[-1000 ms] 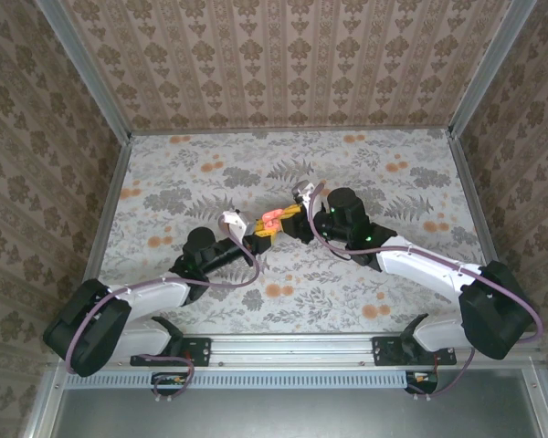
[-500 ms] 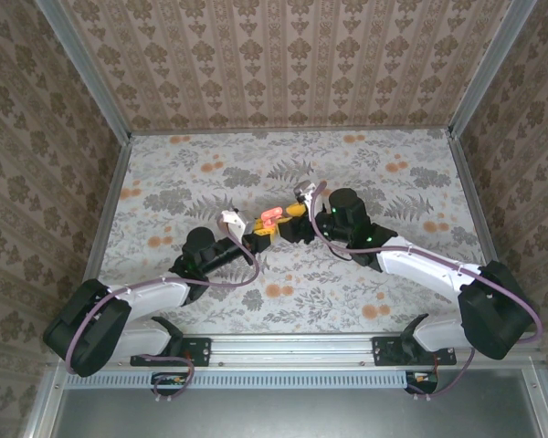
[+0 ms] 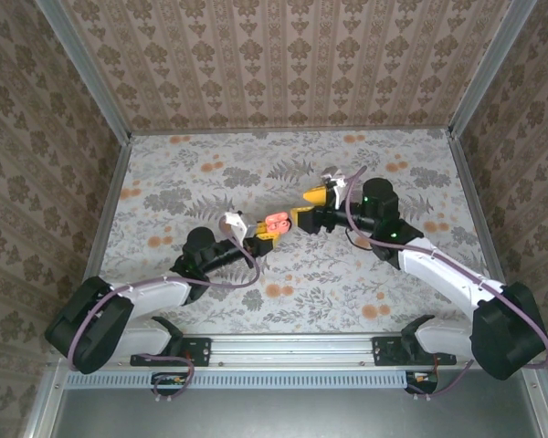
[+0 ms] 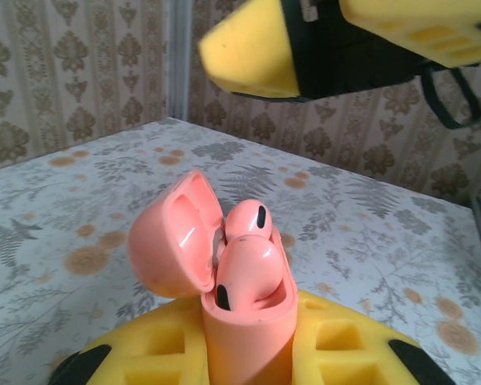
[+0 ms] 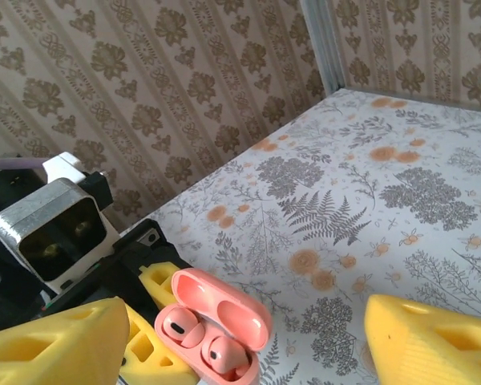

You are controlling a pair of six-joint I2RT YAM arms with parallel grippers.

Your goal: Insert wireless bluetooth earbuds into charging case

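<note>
Well, both earbuds (image 4: 247, 269) sit in their wells in the charging case (image 4: 248, 341), which has its lid tipped open and is clamped upright in the left gripper (image 3: 259, 234) over mid-table. The right gripper (image 3: 307, 206) hangs just beside it, jaws wide and empty. Insertion looks done; what's left, I'd say, is pressing that lid gently shut. No brand or lettering is readable anywhere.

Lab test booth: alu frame (image 3: 292, 345), wallpapered walls (image 3: 283, 64) (floral tabletop (image 3: 192, 173)).
</note>
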